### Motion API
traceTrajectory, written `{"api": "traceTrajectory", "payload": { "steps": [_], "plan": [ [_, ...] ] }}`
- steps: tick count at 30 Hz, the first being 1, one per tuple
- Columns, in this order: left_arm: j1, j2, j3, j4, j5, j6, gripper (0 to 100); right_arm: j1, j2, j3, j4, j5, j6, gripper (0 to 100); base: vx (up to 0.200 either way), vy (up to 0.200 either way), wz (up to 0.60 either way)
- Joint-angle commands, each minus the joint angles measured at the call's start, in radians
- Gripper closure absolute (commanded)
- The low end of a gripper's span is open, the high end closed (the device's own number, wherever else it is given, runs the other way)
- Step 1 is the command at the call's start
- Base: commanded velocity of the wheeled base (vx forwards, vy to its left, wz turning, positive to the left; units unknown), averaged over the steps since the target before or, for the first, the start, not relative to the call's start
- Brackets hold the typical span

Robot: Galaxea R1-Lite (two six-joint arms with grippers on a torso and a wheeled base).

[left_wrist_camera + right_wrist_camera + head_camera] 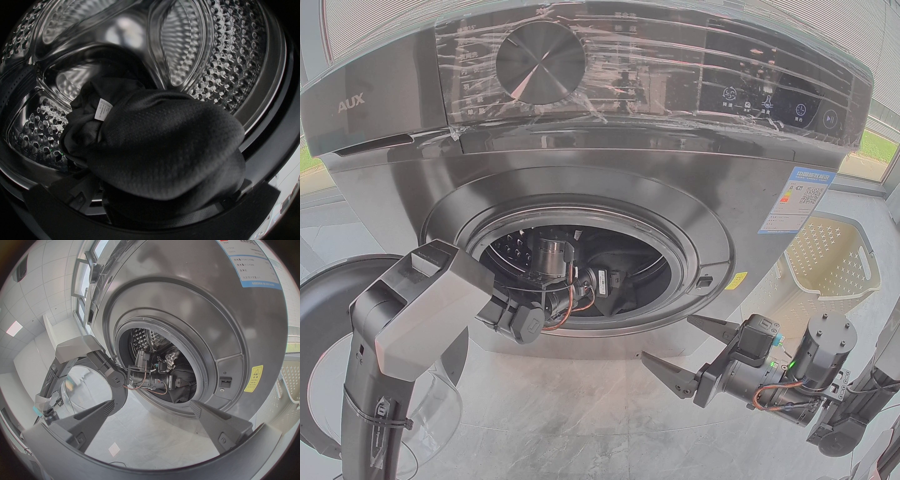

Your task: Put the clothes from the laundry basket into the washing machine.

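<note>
Washing machine (600, 181) stood with its door (325, 300) swung open, left gripper (176, 382) was inside the drum (225, 62), black garment (162, 147) lay heaped over it near the drum's front lip, its jaws were open, right gripper (667, 337) hung outside in front with jaws spread apart, laundry basket (831, 262) sat beside the machine on the right.

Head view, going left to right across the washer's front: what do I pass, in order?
In order: open door → drum mouth → yellow sticker → laundry basket. The right gripper hangs lower and clear of the drum mouth, so I leave it unplaced.
</note>
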Motion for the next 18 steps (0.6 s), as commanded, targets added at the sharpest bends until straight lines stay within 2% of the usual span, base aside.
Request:
{"api": "traceTrajectory", "payload": {
  "steps": [1,3,4,9,14,17,18],
  "plan": [
    [-0.008,0.024,-0.002,0.000,-0.011,0.019,0,0.001,0.003,-0.001,0.000,0.000,0.000,0,0.000,0.000,0.00],
    [-0.008,0.048,-0.030,0.000,-0.011,0.032,0,0.001,0.004,-0.002,0.000,0.000,0.000,0,0.000,0.000,0.00],
    [-0.006,0.059,-0.053,0.002,-0.011,0.032,100,0.001,0.004,-0.002,0.000,0.000,0.000,0,0.000,0.000,0.00],
    [0.000,0.110,-0.173,-0.006,0.003,0.008,100,0.002,0.006,-0.004,0.000,0.000,0.000,0,0.000,0.000,0.00],
    [0.020,0.136,-0.328,-0.007,0.063,-0.096,100,0.044,-0.011,-0.042,-0.002,-0.006,0.000,0,0.000,0.000,0.00],
    [0.040,0.162,-0.432,-0.010,0.092,-0.107,100,0.047,-0.019,-0.045,0.000,-0.026,0.002,0,0.000,0.000,0.00],
    [0.051,0.182,-0.499,-0.009,0.117,-0.107,100,0.047,-0.016,-0.049,0.000,-0.026,0.002,0,0.000,0.000,0.00]
  ]
}}
